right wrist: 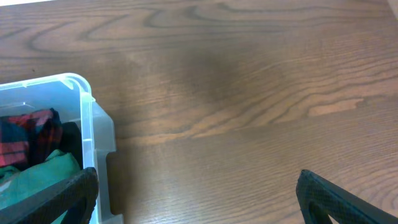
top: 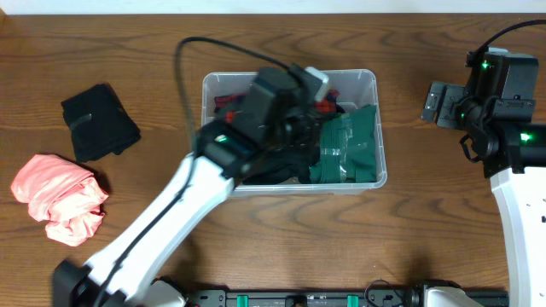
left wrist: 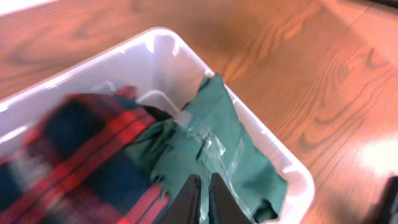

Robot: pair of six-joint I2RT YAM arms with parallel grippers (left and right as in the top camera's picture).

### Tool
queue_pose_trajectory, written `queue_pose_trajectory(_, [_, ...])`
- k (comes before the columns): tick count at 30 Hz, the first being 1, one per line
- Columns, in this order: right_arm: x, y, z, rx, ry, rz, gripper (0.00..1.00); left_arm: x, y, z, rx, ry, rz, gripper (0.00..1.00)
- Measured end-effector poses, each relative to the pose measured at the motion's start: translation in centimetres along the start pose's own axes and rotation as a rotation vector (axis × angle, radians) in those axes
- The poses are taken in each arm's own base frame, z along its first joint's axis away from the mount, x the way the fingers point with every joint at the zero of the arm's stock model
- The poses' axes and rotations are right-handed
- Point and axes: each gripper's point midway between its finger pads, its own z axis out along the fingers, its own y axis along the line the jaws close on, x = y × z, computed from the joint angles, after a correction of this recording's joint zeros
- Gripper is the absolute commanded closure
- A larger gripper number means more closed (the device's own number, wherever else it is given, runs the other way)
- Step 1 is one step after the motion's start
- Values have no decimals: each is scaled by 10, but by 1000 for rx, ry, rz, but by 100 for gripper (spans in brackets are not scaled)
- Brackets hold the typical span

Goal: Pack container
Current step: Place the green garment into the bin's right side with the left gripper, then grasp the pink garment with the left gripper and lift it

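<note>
The clear plastic container (top: pixel 378 111) stands mid-table. It holds a green garment in clear film (top: pixel 350 149), a red and dark plaid cloth (top: pixel 227 103) and dark items. My left arm reaches over the tub and hides my left gripper from overhead. In the left wrist view my left gripper (left wrist: pixel 203 190) is shut, with its tips high above the green garment (left wrist: pixel 230 149) and beside the plaid cloth (left wrist: pixel 81 155); I see nothing held. The tub rim (left wrist: pixel 186 56) runs behind them. My right gripper (right wrist: pixel 199 193) is open and empty over bare table, right of the container (right wrist: pixel 93 124).
A black folded cloth (top: pixel 100 122) and a pink crumpled cloth (top: pixel 60 198) lie on the table to the left of the tub. My right arm (top: pixel 499 111) stands at the right edge of the wooden table (top: pixel 426 222).
</note>
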Motion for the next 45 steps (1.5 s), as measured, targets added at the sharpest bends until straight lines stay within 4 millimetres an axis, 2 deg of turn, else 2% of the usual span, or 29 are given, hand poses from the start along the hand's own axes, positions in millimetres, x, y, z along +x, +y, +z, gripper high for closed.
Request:
queue_pose_trajectory(7, [1,0,0,0,2,0,1,44,0,89,22,120,12,94])
queue_pose_trajectory(9, [1,0,0,1,5,0,1,61,7,111,16,158,3,94])
queue_pose_trajectory(12, [3,0,0,1,10,-1,1,79,16,130,9,201,-9,90])
queue_pose_trajectory(13, [3,0,0,1,10,-1,1,82,17,132,10,207,-10,87])
queue_pose_trajectory(14, [3,0,0,1,10,0,1,82,16,132,12,209,-11,77])
queue_pose_trajectory(17, [3,0,0,1,10,2,1,79,10,125,28,214,-14,42])
queue_pose_trajectory(18, [3,0,0,1,11,2,1,78,7,120,33,218,-13,33])
queue_pose_trajectory(20, [3,0,0,2,12,2,1,72,0,103,36,217,-8,17])
queue_pose_trajectory(22, [4,0,1,2,13,2,1,59,-1,76,15,190,-7,0])
queue_pose_trajectory(23, [4,0,1,2,13,3,1,51,1,58,-10,169,-5,2])
queue_pose_trajectory(25, [4,0,1,2,15,4,1,28,13,9,-93,98,-11,2])
queue_pose_trajectory(27, [4,0,1,3,16,5,1,13,35,-46,-209,33,-36,2])
queue_pose_trajectory(29, [4,0,1,2,16,5,1,15,71,-108,-385,-7,-118,2])
queue_pose_trajectory(30, [4,0,1,3,16,5,1,17,86,-129,-452,-25,-158,2])
queue_pose_trajectory(31, [4,0,1,3,15,5,1,26,113,-161,-567,-40,-239,2])
queue_pose_trajectory(33, [4,0,1,2,15,5,1,43,151,-205,-727,-65,-379,2])
queue_pose_trajectory(37, [4,0,1,2,15,5,1,98,224,-281,-1029,-106,-717,2])
queue_pose_trajectory(41, [4,0,1,2,16,5,1,163,275,-331,-1225,-138,-1019,2])
queue_pose_trajectory(45, [4,0,1,2,15,5,1,218,314,-354,-1298,-163,-1265,2])
